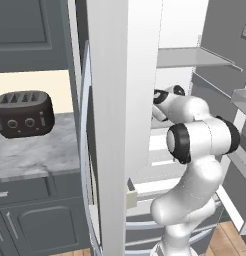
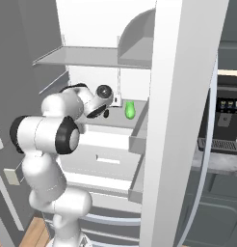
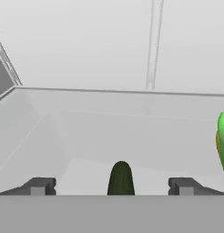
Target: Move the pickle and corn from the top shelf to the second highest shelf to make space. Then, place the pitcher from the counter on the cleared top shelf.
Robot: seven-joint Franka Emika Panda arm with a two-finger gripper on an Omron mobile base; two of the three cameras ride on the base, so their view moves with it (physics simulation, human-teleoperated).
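My gripper is open, reaching in over the second highest shelf. A dark green pickle stands on that shelf between the two fingertips, free of both. The corn, bright green with a yellow edge, lies to the right on the same shelf. From the right base view the gripper is just left of the corn, under the top shelf. The top shelf looks bare where it shows. The counter is at the left. The pitcher is out of view.
A black toaster sits on the counter. A dark coffee machine stands on the counter to the right. The fridge's tall white open door stands close beside the arm. White drawers sit below the shelf.
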